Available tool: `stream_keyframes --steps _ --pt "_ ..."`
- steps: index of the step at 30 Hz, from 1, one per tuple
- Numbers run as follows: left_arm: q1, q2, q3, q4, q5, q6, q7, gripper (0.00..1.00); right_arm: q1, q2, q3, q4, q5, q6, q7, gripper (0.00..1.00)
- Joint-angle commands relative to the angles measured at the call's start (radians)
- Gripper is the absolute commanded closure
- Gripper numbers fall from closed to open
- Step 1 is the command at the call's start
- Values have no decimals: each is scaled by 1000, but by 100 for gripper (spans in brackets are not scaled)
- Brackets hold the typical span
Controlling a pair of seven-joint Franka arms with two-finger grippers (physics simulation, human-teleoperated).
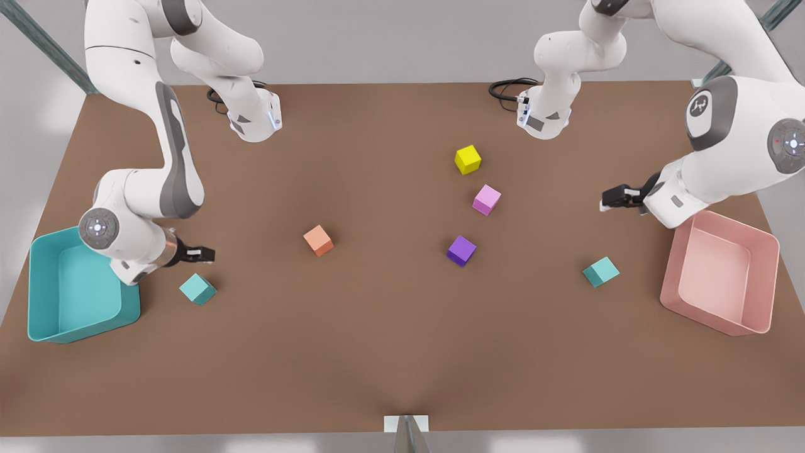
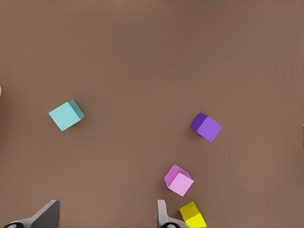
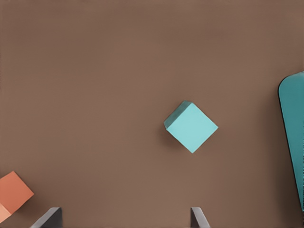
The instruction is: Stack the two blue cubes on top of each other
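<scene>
Two blue cubes, both flat on the table (image 1: 390, 352), well apart. Cube A (image 1: 198, 289) lies near the teal bin (image 1: 75, 333) at the front view's left; cube B (image 1: 600, 271) lies near the pink bin (image 1: 764, 277) at the front view's right. Neither is stacked or held.

Right wrist view looks down on cube A (image 3: 191, 126), with the orange cube (image 3: 14, 192) and teal bin edge (image 3: 292, 137) off to the sides. So the right gripper (image 1: 200, 253) is the one just beside cube A, above it, jaws spread, empty. Left wrist view shows cube B (image 2: 66, 114), plus the purple (image 2: 206, 127), pink (image 2: 178, 180) and yellow (image 2: 193, 215) cubes. Left gripper (image 1: 613, 197) hangs well above the table near the pink bin, jaws spread, empty.

Orientation: cubes have no long axis. Both sit rotated on the table, corners rather than faces toward the table edges; cube A reads as a diamond in the right wrist view.

Risks (judgement): closing on corners without turning the wrist could twist or squirt a cube out. Yaw mismatch between A and B at placement could leave the top cube overhanging and toppling.
</scene>
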Motion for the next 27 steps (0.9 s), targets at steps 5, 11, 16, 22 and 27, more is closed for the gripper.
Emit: stream_keyframes --steps 5,11,16,22,27 --pt "-14 2 -35 -2 32 117 6 0 3 15 16 -11 -117 151 -311 0" --pt "-30 155 -34 38 81 104 -31 0 -38 64 18 -26 -214 223 -838 0" --pt "-31 174 -34 51 83 106 -41 0 -59 131 18 -38 -214 336 -1202 0" --pt "-22 183 -32 50 86 106 -43 0 -101 164 13 -63 -192 372 -1176 0" --pt "-30 197 -32 48 86 106 -43 0 -89 225 35 -64 -188 373 -1184 0"
